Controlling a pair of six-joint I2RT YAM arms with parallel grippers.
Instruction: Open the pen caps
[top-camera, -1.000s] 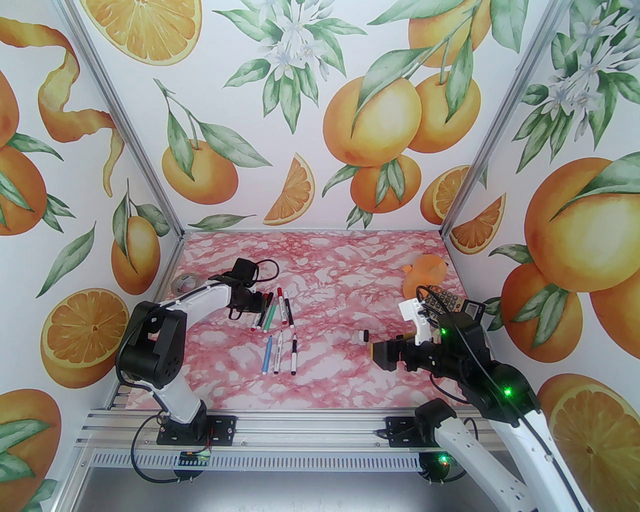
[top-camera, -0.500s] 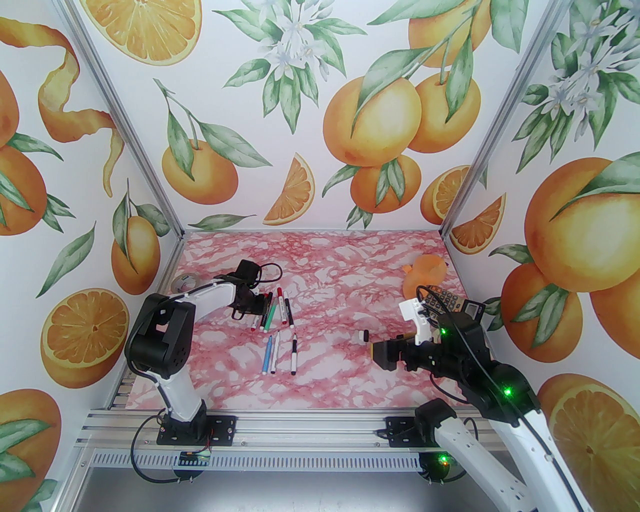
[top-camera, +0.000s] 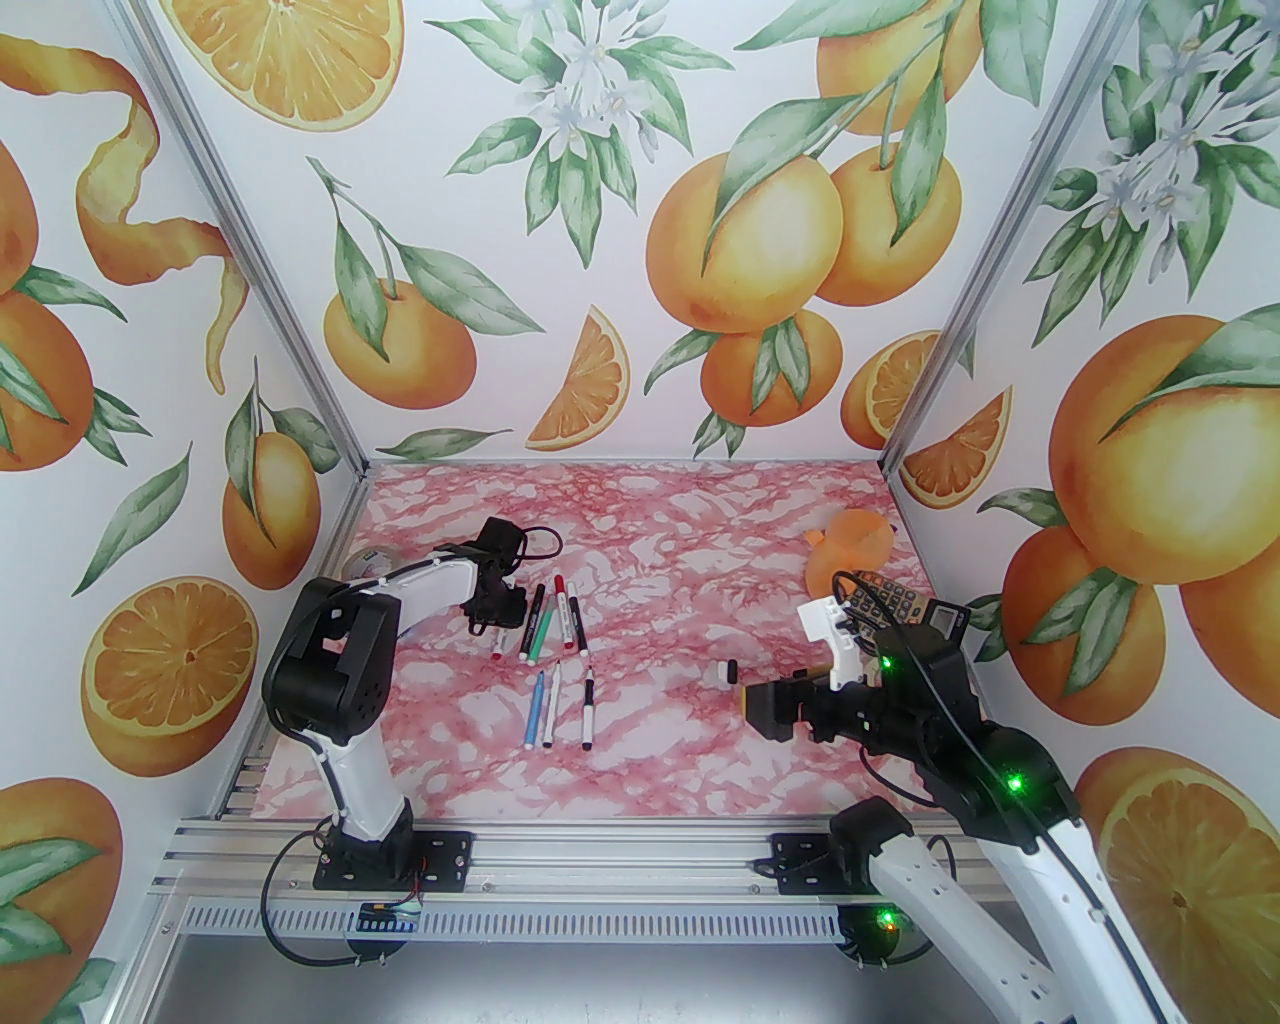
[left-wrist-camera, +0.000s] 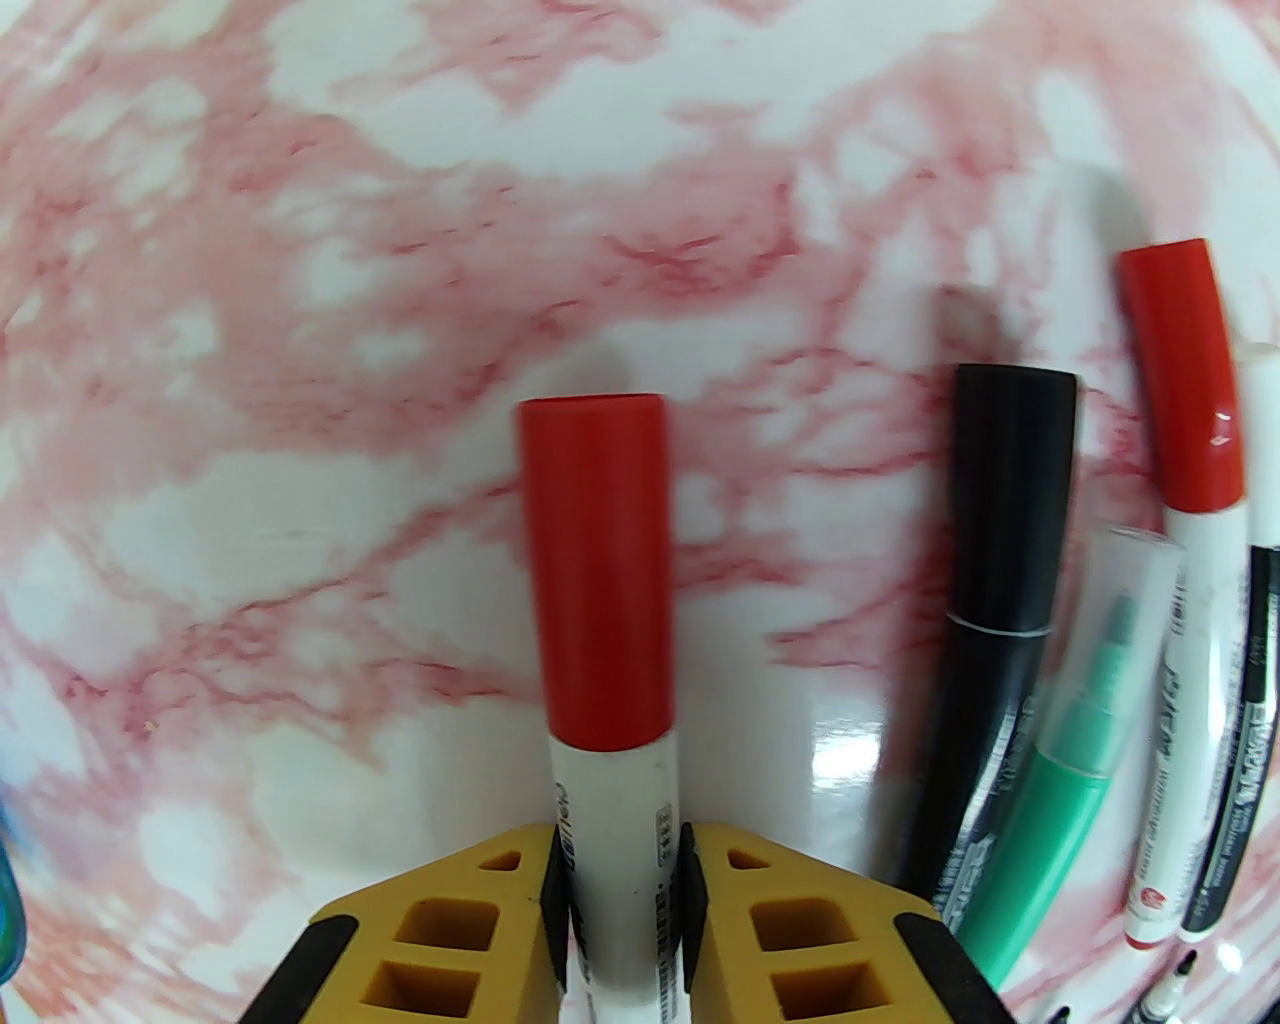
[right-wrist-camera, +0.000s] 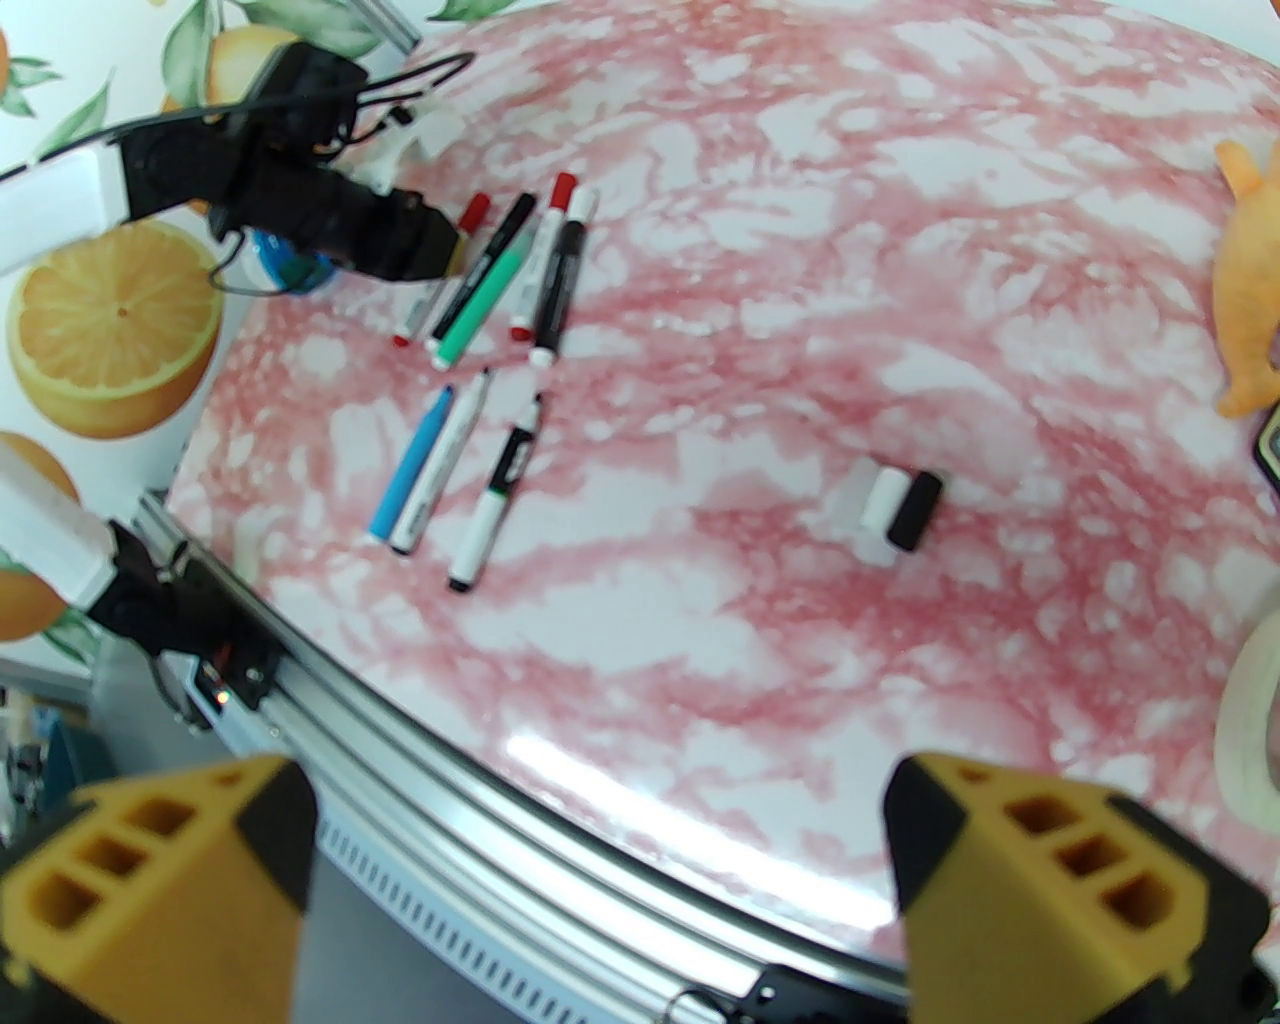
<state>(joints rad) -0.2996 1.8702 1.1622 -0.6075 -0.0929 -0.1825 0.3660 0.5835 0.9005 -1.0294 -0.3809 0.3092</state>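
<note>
From the top external view, the left hand (top-camera: 498, 622) sits low over the pink marbled table (top-camera: 700, 540) at its left side. It is closed on a red-capped pen (top-camera: 497, 650) whose near end sticks out below the fingers. Just right of it lies a cluster of capped pens (top-camera: 557, 608). Three more pens (top-camera: 552, 708) lie side by side nearer the arms' bases. Two loose caps (top-camera: 727, 671), one white and one black, rest touching each other towards the right. The right hand (top-camera: 748, 702) hangs just beside them, touching nothing.

The left wrist camera shows the yellow fingers (left-wrist-camera: 470, 915) pressed narrow against the white barrel of the red-capped pen. The red cap (left-wrist-camera: 597, 570) is on the pen and points away from the hand. Whether the pen is lifted off the table I cannot tell. To the right lie a black pen (left-wrist-camera: 1000, 600), a green pen (left-wrist-camera: 1075, 760) with a clear cap and a white pen with a red cap (left-wrist-camera: 1190, 600).

The right wrist camera shows the right hand's two fingers (right-wrist-camera: 1060, 890) spread wide with nothing between them. Beyond them the white and black caps lie together on the table. The three pens further left taper to thin tips.
</note>
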